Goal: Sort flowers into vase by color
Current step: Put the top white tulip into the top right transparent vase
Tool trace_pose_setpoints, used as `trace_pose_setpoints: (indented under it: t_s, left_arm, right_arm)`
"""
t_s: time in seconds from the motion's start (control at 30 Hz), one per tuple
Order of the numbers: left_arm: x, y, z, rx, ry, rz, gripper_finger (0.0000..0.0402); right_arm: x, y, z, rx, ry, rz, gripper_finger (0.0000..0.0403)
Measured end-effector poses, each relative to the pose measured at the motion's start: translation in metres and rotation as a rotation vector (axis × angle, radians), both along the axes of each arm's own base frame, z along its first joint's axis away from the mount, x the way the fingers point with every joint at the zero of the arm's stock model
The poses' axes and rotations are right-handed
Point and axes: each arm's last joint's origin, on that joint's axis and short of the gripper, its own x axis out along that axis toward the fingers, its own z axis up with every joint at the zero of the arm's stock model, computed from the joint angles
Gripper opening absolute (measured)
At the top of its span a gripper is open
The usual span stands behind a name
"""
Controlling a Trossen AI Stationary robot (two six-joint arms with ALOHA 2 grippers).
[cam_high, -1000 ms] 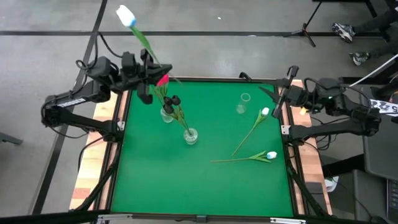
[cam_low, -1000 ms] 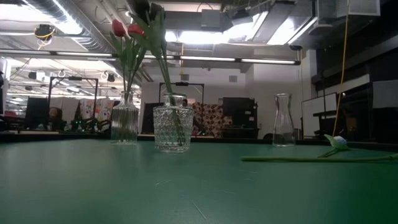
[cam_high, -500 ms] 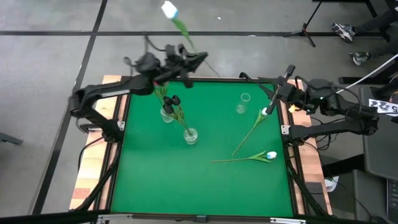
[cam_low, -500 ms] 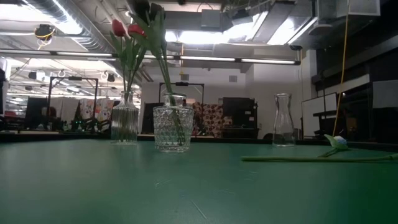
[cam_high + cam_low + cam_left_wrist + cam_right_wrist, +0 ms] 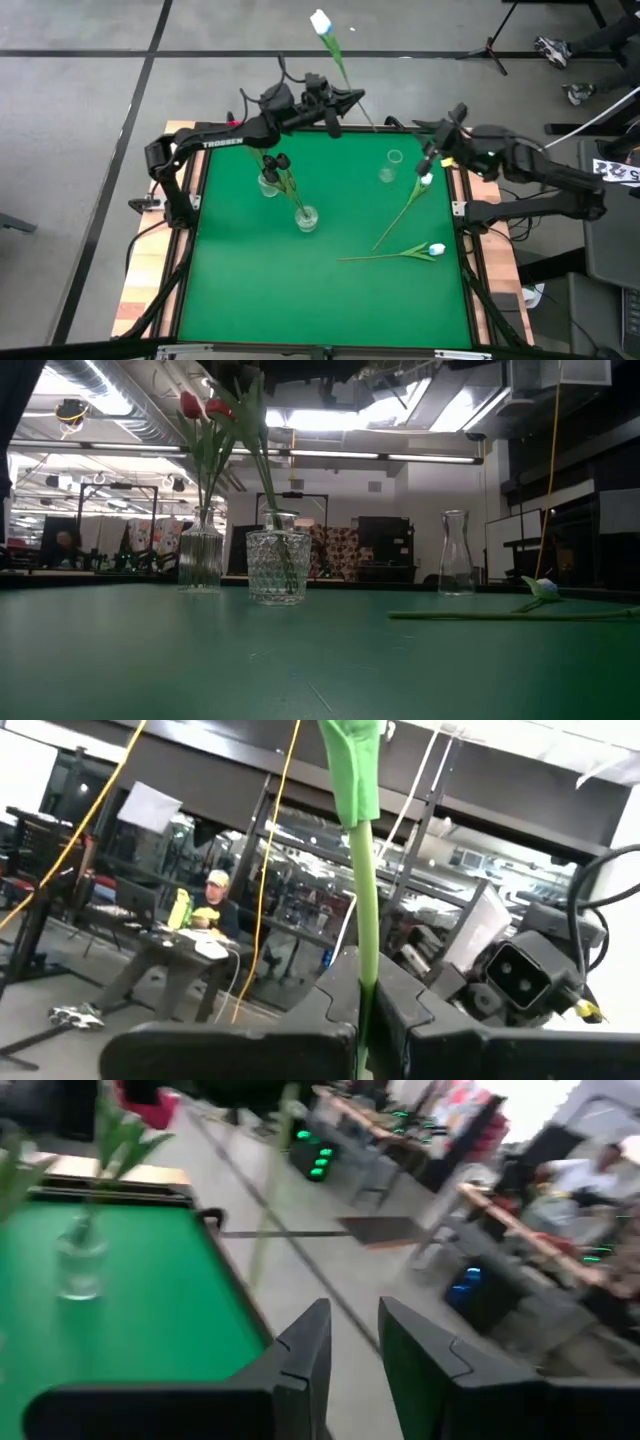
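My left gripper (image 5: pixel 348 99) hangs over the table's far edge, shut on a white tulip whose head (image 5: pixel 320 22) sticks out beyond the table. A ribbed vase (image 5: pixel 268 185) (image 5: pixel 200 552) holds red tulips, and a cut-glass vase (image 5: pixel 307 219) (image 5: pixel 278 568) holds dark ones. A clear carafe (image 5: pixel 390 166) (image 5: pixel 456 554) stands empty at the far right. Two more white tulips (image 5: pixel 408 207) (image 5: pixel 396 254) lie flat on the green mat at the right. My right gripper (image 5: pixel 436 148) (image 5: pixel 355 1355) hovers open at the far right corner, with nothing between its fingers. My left gripper pinches the tulip's thin green stem (image 5: pixel 363 965) between its two fingers, which lie across it. The long upper part of the stem rises past the fingers to the leaf and head. A short lower end (image 5: pixel 370 122) pokes out behind. The flower is lifted clear of the table.
The mat's near left part holds nothing (image 5: pixel 260 290). A wooden frame edges the table (image 5: pixel 190 170). Beyond the far edge lie a grey floor and a tripod foot (image 5: pixel 490 48). A person sits at a desk in the room behind (image 5: pixel 205 915).
My left gripper has swung along the far edge toward the table's right, carrying the white tulip from beyond the far left corner to above the far middle. The arm has stretched out beyond the vases. My right gripper has turned a little toward the table.
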Motion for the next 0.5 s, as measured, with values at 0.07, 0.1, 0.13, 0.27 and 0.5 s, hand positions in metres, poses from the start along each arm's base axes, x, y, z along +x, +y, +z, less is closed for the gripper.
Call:
trace_pose_setpoints:
  t_s: [0.07,0.1,0.13,0.27,0.5]
  left_arm:
    - [0.0,0.001,-0.002,-0.004,0.024,-0.014,0.0]
    - [0.0,0.001,-0.003,-0.002,0.038,-0.033,0.0]
    - [0.001,0.001,-0.004,-0.004,0.056,-0.052,0.0]
    - [0.005,-0.003,-0.012,0.011,0.15,-0.089,0.0]
    - [0.006,-0.002,-0.023,0.009,0.262,-0.086,0.0]
  right_arm:
    - [0.01,-0.007,-0.001,0.023,-0.02,0.036,0.0093]
    - [0.014,-0.011,0.0,0.031,-0.038,0.057,0.0098]
    - [0.019,-0.015,0.0,0.037,-0.05,0.079,0.0105]
    - [0.037,-0.035,-0.001,0.052,-0.103,0.163,0.0153]
    - [0.036,-0.062,0.015,0.033,-0.262,0.244,0.0241]
